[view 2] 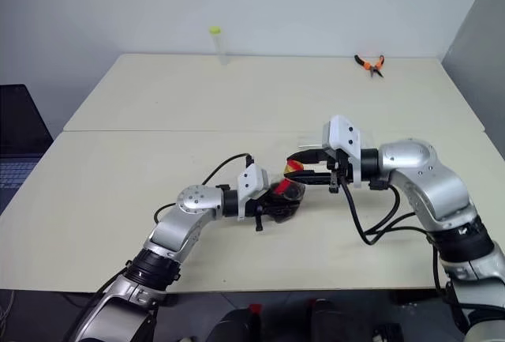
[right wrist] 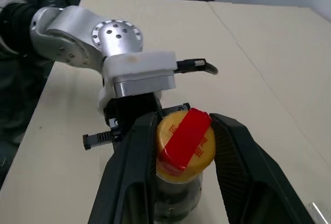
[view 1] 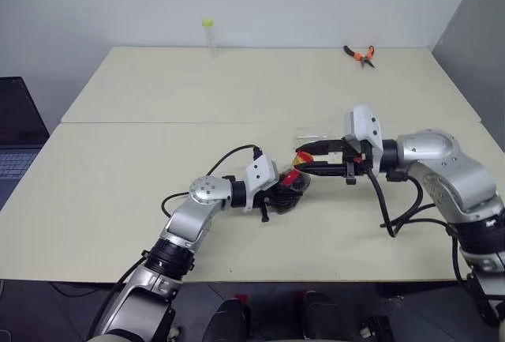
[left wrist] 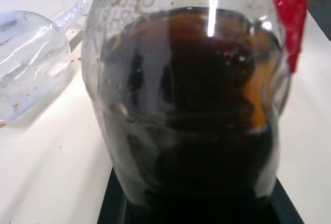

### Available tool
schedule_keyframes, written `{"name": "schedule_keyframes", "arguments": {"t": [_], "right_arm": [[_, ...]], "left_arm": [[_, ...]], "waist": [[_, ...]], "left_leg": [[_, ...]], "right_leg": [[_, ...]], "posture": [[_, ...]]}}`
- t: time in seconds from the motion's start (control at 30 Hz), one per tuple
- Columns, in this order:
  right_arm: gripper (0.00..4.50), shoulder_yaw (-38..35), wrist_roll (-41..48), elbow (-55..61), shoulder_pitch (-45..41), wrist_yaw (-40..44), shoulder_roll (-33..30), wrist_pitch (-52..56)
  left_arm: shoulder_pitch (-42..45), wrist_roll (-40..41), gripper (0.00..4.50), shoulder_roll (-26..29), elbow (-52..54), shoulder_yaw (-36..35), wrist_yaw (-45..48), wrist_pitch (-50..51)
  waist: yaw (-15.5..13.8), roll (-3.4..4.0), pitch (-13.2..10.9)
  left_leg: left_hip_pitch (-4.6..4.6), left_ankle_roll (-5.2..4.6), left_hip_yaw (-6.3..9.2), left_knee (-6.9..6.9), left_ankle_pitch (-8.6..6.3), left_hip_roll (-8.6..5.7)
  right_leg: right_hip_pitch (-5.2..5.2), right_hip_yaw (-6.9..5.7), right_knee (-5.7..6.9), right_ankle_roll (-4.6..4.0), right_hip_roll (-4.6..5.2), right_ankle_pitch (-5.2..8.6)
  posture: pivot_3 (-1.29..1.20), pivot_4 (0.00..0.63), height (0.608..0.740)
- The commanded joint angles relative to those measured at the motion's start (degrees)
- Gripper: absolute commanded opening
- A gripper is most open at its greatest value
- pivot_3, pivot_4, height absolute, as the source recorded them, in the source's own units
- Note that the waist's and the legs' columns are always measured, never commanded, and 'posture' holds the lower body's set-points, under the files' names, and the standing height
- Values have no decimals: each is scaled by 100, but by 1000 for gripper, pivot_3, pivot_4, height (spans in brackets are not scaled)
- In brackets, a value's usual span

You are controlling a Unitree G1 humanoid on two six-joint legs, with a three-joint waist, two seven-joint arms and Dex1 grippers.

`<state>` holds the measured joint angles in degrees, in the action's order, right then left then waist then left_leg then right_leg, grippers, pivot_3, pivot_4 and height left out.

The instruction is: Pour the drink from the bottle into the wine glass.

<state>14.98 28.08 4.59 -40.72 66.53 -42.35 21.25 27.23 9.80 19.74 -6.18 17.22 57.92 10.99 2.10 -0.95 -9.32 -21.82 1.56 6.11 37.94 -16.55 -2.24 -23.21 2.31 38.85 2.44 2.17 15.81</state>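
Observation:
The bottle [left wrist: 186, 105] is tilted just above the table's middle, its round base full of the dark drink [left wrist: 201, 146]. My left gripper [view 1: 282, 190] is shut on that base. A red strip runs over the yellow cap [right wrist: 185, 144]. My right gripper [right wrist: 186, 151] reaches in from the right and is shut on the cap, one black finger [right wrist: 132, 157] on each side. The clear wine glass [left wrist: 28, 58] seems to lie on its side on the table just behind the bottle, faint in the head view [view 1: 312, 132].
A thin clear tube with a yellow-green top [view 1: 208, 35] stands at the far edge. Orange-handled pliers [view 1: 360, 54] lie at the far right. A laptop [view 1: 12, 133] sits off the table's left side. Black cables [view 1: 394, 216] hang from both wrists.

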Motion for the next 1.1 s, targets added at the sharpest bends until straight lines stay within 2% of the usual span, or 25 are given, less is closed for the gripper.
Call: {"name": "schedule_keyframes", "arguments": {"t": [0.03,0.13,0.4,0.43,0.47,0.57,0.73,0.93,1.1], "right_arm": [[1232,-75,-514,-562,-131,53,-167,28],[1232,-372,262,162,12,-9,-102,809],[3935,-1785,1866,2371,1179,-1621,239,2283],[4309,-2031,2072,2692,1399,-2034,392,2346],[4458,-2273,2228,3019,1655,-2507,601,2354],[4500,-2628,2262,3771,2355,-3688,1186,2285],[4500,-1715,650,4154,2961,-4639,1473,1785],[4500,-1346,-199,3838,3014,-4901,1701,1303],[4500,-1604,-355,3619,3184,-4850,1662,1149]], "left_arm": [[-126,137,899,81,660,56,226,-159],[-145,131,899,58,651,49,162,-141],[-115,122,897,-44,472,6,74,-177],[-92,123,897,-67,418,-10,55,-191],[-57,118,897,-100,349,-27,26,-210],[43,126,896,-239,153,-93,-76,-231],[218,136,896,-394,-130,-95,-70,-314],[351,105,896,-483,-380,-71,-16,-471],[375,98,896,-502,-465,-61,11,-549]], "waist": [[-8,0,0],[-38,0,0],[-92,-1,-1],[-86,-1,-1],[-91,-2,0],[-111,-3,2],[-72,-2,1],[-44,-2,1],[-48,-2,1]], "left_leg": [[-1,0,2,1,0,0],[-4,1,6,4,1,-1],[-22,3,15,11,1,-10],[-20,2,13,10,1,-12],[-19,2,12,11,1,-11],[-21,2,28,5,0,-7],[-14,2,9,10,1,-12],[-10,18,8,8,10,-10],[-11,17,8,8,9,-11]], "right_leg": [[1,-1,0,0,3,0],[0,-3,1,0,11,0],[-4,-5,-1,0,34,0],[-4,-6,0,0,34,-1],[-4,-6,2,0,34,-1],[-1,-6,1,1,31,0],[-2,-5,7,2,13,0],[-2,-4,8,2,0,1],[-2,-3,7,2,0,1]], "posture": [[0,150,740],[0,150,740],[0,150,740],[0,150,740],[0,150,740],[0,150,740],[0,150,740],[0,150,740],[0,150,740]]}}
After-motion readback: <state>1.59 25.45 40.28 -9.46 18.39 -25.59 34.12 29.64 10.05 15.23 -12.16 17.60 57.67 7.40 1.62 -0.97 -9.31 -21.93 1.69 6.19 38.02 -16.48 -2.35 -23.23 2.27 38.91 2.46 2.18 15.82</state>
